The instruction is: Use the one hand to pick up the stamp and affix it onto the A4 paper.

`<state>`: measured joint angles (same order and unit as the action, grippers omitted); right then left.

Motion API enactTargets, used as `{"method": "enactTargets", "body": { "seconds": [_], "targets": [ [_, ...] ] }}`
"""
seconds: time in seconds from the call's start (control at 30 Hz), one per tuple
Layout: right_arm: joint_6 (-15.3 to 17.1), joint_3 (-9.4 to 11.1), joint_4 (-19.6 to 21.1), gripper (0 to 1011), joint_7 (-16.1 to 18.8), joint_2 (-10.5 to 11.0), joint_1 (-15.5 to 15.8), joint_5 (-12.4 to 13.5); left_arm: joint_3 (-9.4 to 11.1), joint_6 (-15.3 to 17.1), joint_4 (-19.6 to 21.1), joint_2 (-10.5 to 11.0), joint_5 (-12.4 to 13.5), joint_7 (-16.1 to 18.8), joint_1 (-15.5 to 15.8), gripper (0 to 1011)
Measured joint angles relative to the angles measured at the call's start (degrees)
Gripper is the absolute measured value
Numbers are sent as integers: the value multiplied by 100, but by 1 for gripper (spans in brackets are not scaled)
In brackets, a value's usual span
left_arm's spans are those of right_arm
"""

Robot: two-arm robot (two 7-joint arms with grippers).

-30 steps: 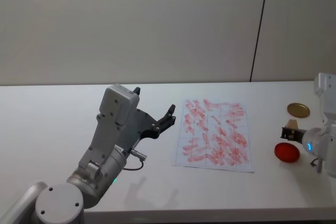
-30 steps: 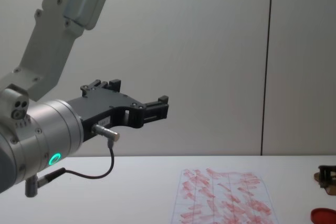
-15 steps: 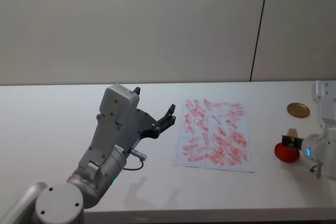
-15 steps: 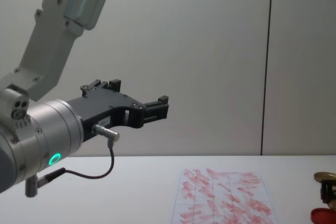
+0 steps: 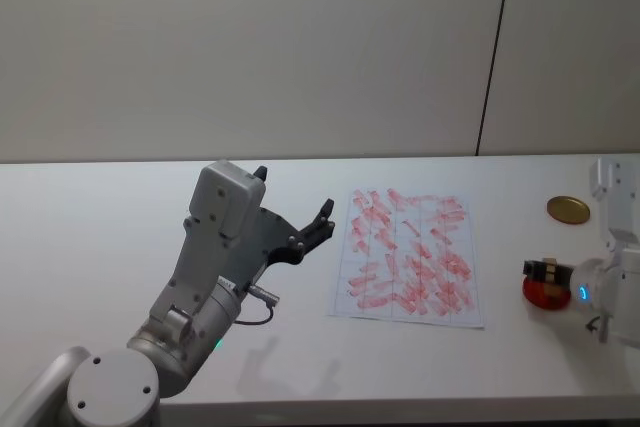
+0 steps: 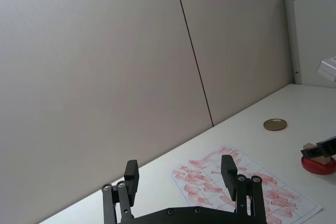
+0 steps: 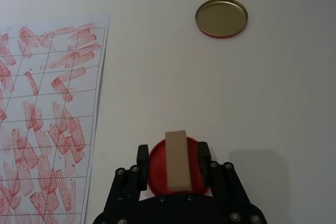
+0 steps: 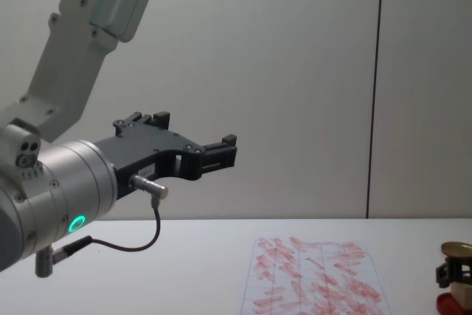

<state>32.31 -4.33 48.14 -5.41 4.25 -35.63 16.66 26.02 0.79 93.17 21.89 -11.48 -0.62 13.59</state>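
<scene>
Right gripper opening around stamp, block standing on ink pad, right of A4 paper. Stamp judged light, rigid wood; grip long side faces, mid-height. Left gripper parked raised, fingers apart.

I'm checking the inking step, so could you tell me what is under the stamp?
The red ink pad lies under the stamp, which the right gripper is releasing. The stamp's face is hidden.

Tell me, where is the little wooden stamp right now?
The stamp is on the robot's right, between the right gripper's opening fingers and standing on the red ink pad, right of the A4 paper.
</scene>
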Motion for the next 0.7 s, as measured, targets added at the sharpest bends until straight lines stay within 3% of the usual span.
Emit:
{"method": "enactTargets", "body": {
  "seconds": [0.23,0.5,0.7],
  "targets": [
    [-117,-3,88,708,67,-2,23,-24,0,0,0,0,0,0,0,993],
    [-256,21,636,957,121,30,243,-57,0,0,0,0,0,0,0,993],
    [-387,38,1073,1001,183,68,447,-123,0,0,0,0,0,0,0,993]
  ]
}}
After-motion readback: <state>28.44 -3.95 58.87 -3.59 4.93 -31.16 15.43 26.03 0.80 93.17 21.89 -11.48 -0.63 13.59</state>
